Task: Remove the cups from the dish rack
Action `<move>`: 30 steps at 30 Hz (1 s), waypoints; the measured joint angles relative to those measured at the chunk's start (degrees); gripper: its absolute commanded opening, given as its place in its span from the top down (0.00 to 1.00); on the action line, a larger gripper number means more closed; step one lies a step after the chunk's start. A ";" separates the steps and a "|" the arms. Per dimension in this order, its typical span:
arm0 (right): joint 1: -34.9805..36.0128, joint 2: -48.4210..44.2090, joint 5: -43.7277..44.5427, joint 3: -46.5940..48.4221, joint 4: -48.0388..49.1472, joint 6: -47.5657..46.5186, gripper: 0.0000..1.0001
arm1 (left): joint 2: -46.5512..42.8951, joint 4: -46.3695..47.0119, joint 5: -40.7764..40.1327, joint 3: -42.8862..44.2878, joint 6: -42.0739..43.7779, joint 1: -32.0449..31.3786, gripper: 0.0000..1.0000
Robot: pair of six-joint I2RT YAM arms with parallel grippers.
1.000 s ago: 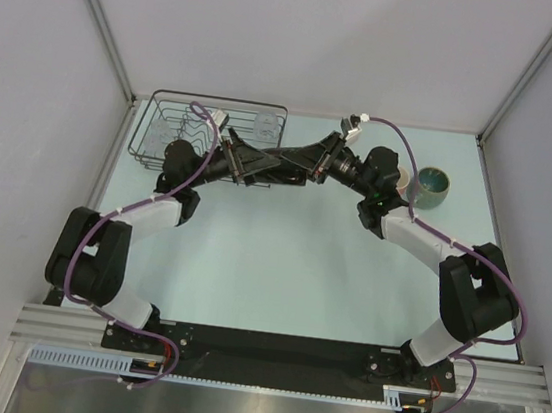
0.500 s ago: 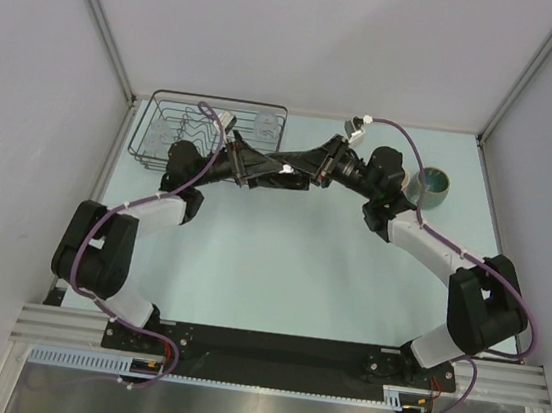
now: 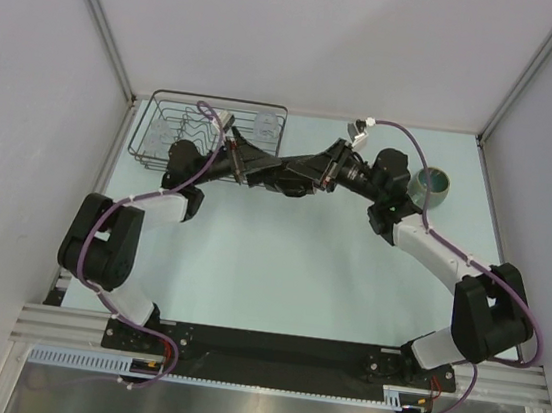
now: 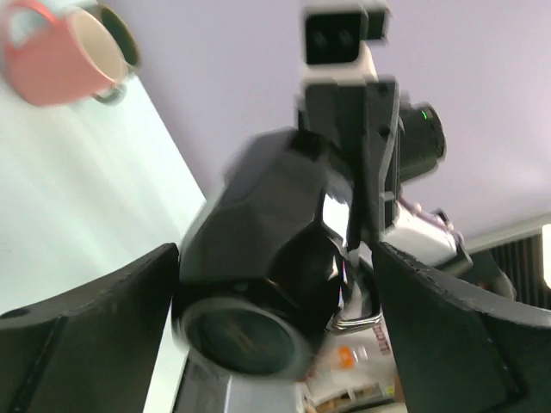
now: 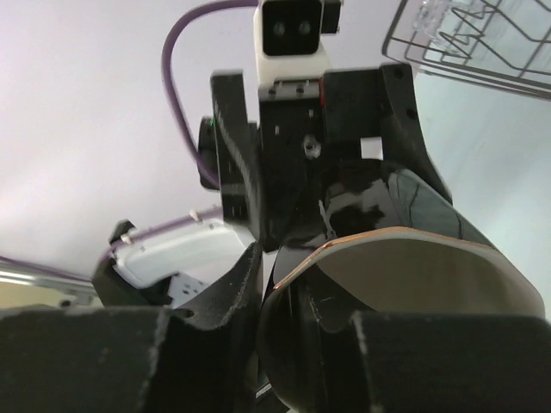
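Observation:
The small black mug [image 3: 276, 173] hangs in mid-air between my two grippers, just right of the dish rack [image 3: 155, 121]. My right gripper [image 3: 294, 177] is shut on the mug's wall [image 5: 405, 206], one finger outside and one inside the rim. My left gripper [image 3: 258, 168] stands open around the mug's base [image 4: 258, 301], with a gap at its right finger [image 4: 448, 327]. The clear glass tumbler [image 3: 264, 124] lies in the rack's right end and also shows in the right wrist view [image 5: 430, 21]. The pink cup [image 4: 52, 52] and the pale green-teal cup [image 3: 432, 186] stand on the table at the right.
The rack [image 5: 491, 43] sits in the table's far left corner against the wall. Both arms stretch across the middle back of the table. White walls close in the left, back and right sides.
My right arm has shifted slightly right and its gripper has stayed shut on the mug at my left gripper. The left gripper has opened a little wider.

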 measured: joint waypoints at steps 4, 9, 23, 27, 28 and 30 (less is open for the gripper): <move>-0.98 -1.05 -2.99 -0.68 0.31 -1.09 1.00 | 1.09 -1.66 -3.72 0.00 -0.96 3.15 0.00; -1.33 -1.14 -4.09 -0.68 1.60 -1.46 1.00 | 1.60 -2.12 -5.05 0.00 -1.36 4.20 0.00; -4.55 -4.74 4.46 5.55 -25.70 -17.79 1.00 | -2.73 -20.85 -9.49 -0.22 8.46 5.25 0.00; -4.98 -4.79 17.81 15.89 -44.94 -28.15 1.00 | -8.35 -36.37 -14.45 1.11 17.75 5.62 0.00; -4.98 -4.79 20.68 17.49 -47.87 -29.73 1.00 | -9.07 -38.69 -15.30 1.53 19.10 5.62 0.00; -4.98 -4.79 27.96 20.46 -54.18 -33.16 1.00 | -10.47 -43.23 -17.00 2.05 21.86 5.62 0.00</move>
